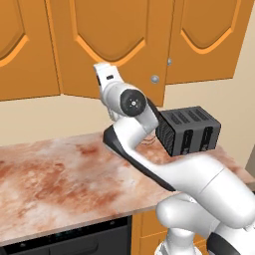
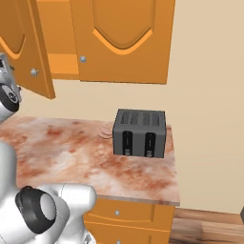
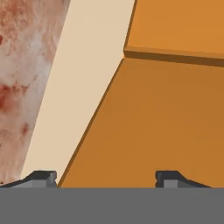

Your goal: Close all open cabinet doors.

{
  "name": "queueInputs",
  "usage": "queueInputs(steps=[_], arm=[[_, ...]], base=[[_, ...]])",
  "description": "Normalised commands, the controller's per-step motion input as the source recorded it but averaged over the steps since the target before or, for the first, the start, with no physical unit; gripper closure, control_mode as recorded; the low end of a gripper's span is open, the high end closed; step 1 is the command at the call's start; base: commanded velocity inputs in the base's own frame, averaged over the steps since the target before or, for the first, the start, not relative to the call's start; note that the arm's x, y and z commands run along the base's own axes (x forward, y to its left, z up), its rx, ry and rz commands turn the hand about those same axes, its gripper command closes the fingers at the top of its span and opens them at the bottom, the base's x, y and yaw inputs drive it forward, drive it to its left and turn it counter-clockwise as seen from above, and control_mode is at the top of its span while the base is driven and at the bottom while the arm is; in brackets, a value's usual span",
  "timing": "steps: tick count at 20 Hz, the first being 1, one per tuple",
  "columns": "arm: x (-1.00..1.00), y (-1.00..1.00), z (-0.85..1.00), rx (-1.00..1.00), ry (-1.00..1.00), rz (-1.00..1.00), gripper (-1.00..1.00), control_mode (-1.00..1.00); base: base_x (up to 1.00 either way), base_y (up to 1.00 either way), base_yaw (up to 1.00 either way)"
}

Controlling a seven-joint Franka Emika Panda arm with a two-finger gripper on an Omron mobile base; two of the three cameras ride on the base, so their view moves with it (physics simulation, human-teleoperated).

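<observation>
Hovering: jaws spread, empty | facing open cabinet door [image 2: 28, 47] | toaster [image 2: 139, 132] apart

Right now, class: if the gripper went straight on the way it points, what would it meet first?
Most likely the open cabinet door: its flat orange face lies straight ahead of the open gripper. How far off is unclear.
</observation>
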Motion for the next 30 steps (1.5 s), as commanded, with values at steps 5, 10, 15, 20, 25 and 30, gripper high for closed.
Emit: queueInputs(steps=[5,10,15,20,25,30], arm=[[0.43,-0.53,0.01,0.01,0.02,0.04,-1.0,-1.0],[0.51,-0.53,0.0,0.02,0.03,0.04,-1.0,-1.0],[0.76,-0.57,-0.01,0.04,0.04,0.05,-1.0,-1.0],[0.82,-0.54,-0.01,0.05,0.03,0.04,-1.0,-1.0],[0.71,-0.47,0.0,0.04,0.01,0.04,-1.0,-1.0],[0.74,-0.36,-0.02,0.03,0.02,0.01,-1.0,-1.0]], base=[[0.0,0.0,0.0],[0.0,0.0,0.0],[0.0,0.0,0.0],[0.0,0.0,0.0],[0.0,0.0,0.0],[0.0,0.0,0.0]])
